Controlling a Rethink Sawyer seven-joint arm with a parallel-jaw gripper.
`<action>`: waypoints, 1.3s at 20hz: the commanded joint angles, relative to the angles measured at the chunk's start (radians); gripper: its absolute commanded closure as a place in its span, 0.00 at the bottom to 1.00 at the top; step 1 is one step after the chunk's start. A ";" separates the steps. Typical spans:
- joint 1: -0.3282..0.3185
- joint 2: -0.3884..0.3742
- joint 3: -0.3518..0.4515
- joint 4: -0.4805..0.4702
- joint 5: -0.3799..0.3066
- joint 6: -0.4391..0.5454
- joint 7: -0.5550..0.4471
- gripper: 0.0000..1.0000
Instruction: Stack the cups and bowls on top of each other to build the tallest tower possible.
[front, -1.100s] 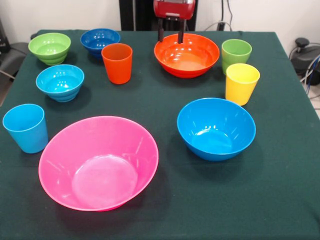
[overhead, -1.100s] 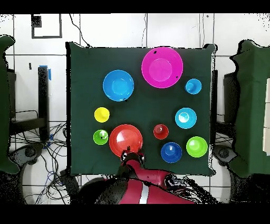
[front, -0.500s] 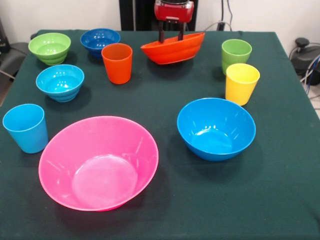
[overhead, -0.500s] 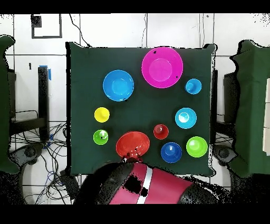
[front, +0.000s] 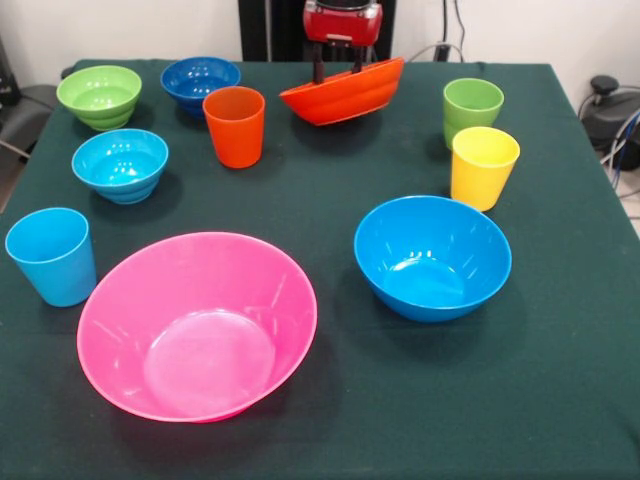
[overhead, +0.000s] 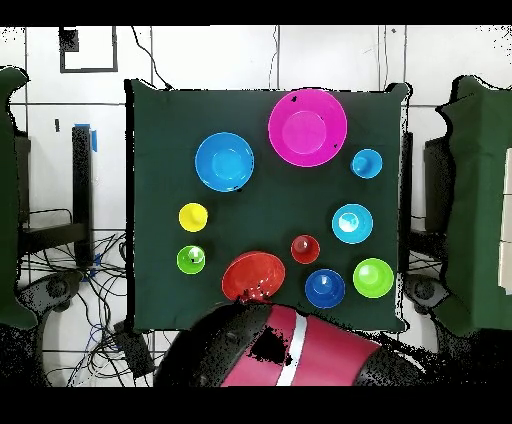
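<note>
Orange bowl, front view: orange bowl (front: 343, 92) tilted, one side lifted off the green surface (front: 560, 380), far side between orange cup (front: 234, 126) and green cup (front: 473, 108).
End effector, front view: end effector (front: 337, 71) is open at the bowl's rim.
Overhead view: orange bowl (overhead: 253, 276) near the surface's bottom edge, beside the orange cup (overhead: 305, 249); pink bowl (overhead: 307, 127) and blue bowl (overhead: 224, 161) well apart.

A dark green cloth (front: 560, 400) covers the table, lying smooth to its edges. Behind it stands a pale wall (front: 120, 25), with black cables (front: 455, 30) hanging down it at the right. From above, the floor (overhead: 220, 55) is white tile with dark seams, and loose cables (overhead: 100, 260) lie tangled beside the table.
</note>
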 joint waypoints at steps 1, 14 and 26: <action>-0.046 -0.024 0.122 -0.059 -0.042 0.062 0.129 0.00; -0.063 -0.023 0.121 -0.060 -0.055 0.069 0.123 0.00; -0.117 -0.158 0.170 0.003 -0.065 0.205 0.098 0.00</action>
